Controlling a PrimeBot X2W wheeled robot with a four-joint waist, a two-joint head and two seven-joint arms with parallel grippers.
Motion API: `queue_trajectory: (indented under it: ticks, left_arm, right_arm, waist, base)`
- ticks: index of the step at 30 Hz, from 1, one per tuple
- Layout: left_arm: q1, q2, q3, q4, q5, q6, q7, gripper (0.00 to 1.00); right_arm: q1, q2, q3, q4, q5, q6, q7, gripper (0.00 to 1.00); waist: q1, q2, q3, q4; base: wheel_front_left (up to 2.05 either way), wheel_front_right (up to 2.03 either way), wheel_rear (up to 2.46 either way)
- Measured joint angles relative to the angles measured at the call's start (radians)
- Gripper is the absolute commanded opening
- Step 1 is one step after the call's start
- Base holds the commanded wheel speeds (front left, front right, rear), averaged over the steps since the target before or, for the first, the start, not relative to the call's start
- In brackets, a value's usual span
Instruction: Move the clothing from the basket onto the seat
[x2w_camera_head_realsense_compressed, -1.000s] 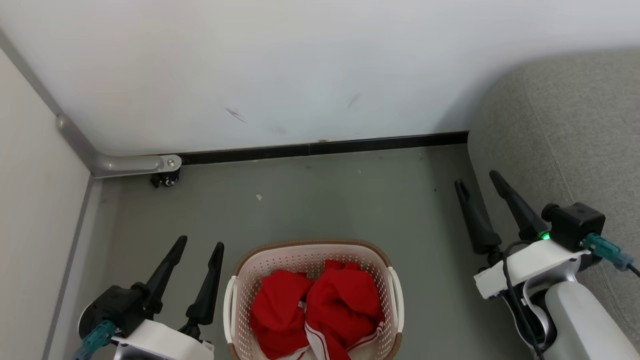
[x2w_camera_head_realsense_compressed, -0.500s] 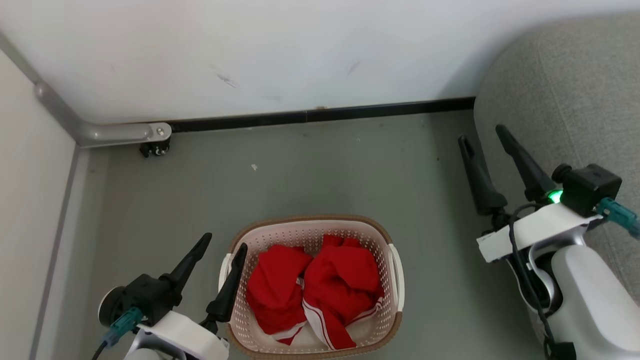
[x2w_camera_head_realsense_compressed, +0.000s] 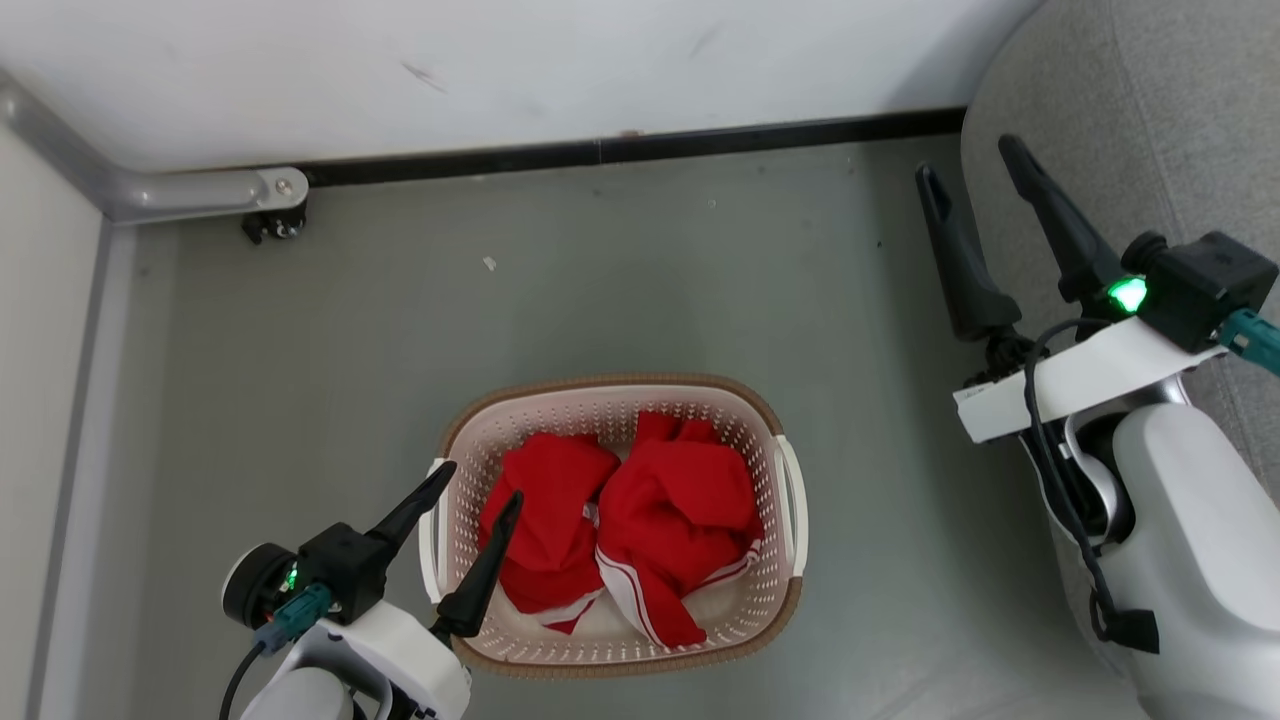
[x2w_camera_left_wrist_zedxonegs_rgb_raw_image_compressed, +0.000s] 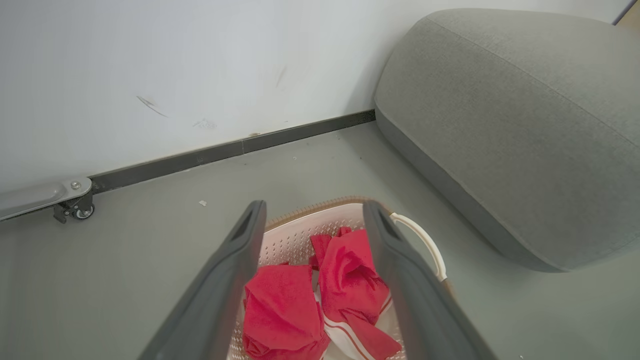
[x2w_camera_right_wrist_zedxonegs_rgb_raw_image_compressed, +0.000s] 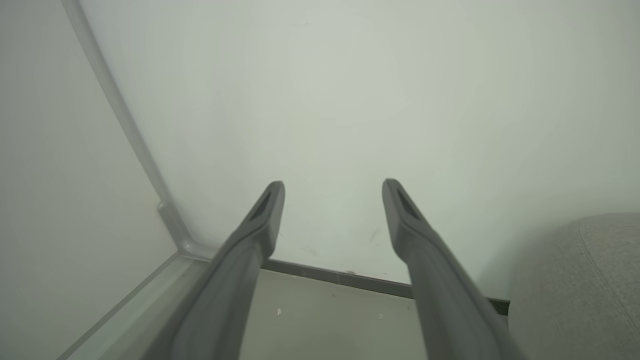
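I see the grey seat (x2w_camera_head_realsense_compressed: 1150, 90) in the upper right of the head view, and the basket (x2w_camera_head_realsense_compressed: 610, 384) stands on the floor (x2w_camera_head_realsense_compressed: 400, 330) at lower centre, well apart from it. Both pieces of red clothing (x2w_camera_head_realsense_compressed: 680, 500) lie bunched inside the basket. My left pincer (x2w_camera_head_realsense_compressed: 481, 481) hangs spread wide and empty over the basket's left rim, while my right pincer (x2w_camera_head_realsense_compressed: 967, 157) is equally wide and empty at upper right, beside the seat's edge.
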Motion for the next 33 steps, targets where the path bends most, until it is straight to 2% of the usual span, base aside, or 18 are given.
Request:
queue_trajectory:
  ticks: [11,23,33]
  left_arm:
    - [-0.109,0.003,-0.055,0.110,0.008,0.000,0.000,1.00]
    - [-0.227,0.011,-0.107,0.217,0.066,0.000,0.002,1.00]
    - [-0.317,-0.003,-0.167,0.293,0.091,0.000,0.042,1.00]
  right_arm:
    - [-0.089,0.001,0.015,-0.026,0.000,0.000,-0.001,1.00]
    - [-0.163,0.005,0.017,-0.051,-0.003,0.000,-0.002,1.00]
    - [-0.234,0.013,0.021,-0.062,-0.009,0.000,-0.005,1.00]
  waist:
    - [-0.0001,0.0000,0.105,-0.011]
    - [0.0000,0.0000,0.215,-0.021]
    - [-0.0001,0.0000,0.306,-0.031]
  base:
    - [0.00,0.00,0.00]
    - [0.00,0.00,0.00]
    - [0.00,0.00,0.00]
